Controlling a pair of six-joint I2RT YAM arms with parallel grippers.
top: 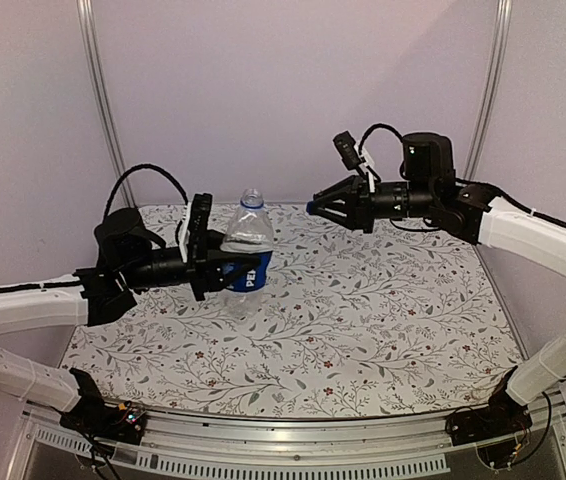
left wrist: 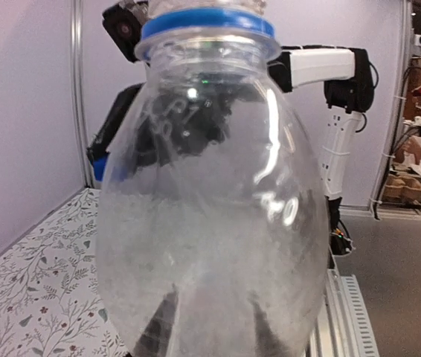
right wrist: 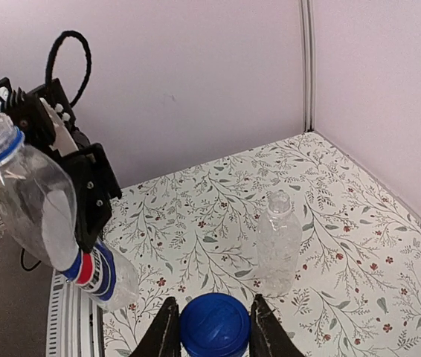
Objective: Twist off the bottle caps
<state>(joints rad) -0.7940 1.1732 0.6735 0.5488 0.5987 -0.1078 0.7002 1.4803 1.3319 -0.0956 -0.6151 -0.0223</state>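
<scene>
My left gripper (top: 221, 262) is shut on the labelled bottle (top: 249, 235) and holds it above the table with its neck up. The neck is open and a blue ring (left wrist: 207, 21) sits under it. In the left wrist view the bottle (left wrist: 210, 208) fills the frame, with the fingers (left wrist: 155, 327) dark behind it. My right gripper (top: 312, 207) is raised just right of the neck, shut on a blue cap (right wrist: 214, 325). The plain bottle (right wrist: 278, 242) stands upright on the table with no cap on it. I see no second cap.
The table has a floral cloth (top: 363, 320). Walls close the back and both sides, with metal posts (top: 98, 90) in the corners. A metal rail (top: 293, 440) runs along the near edge by the arm bases.
</scene>
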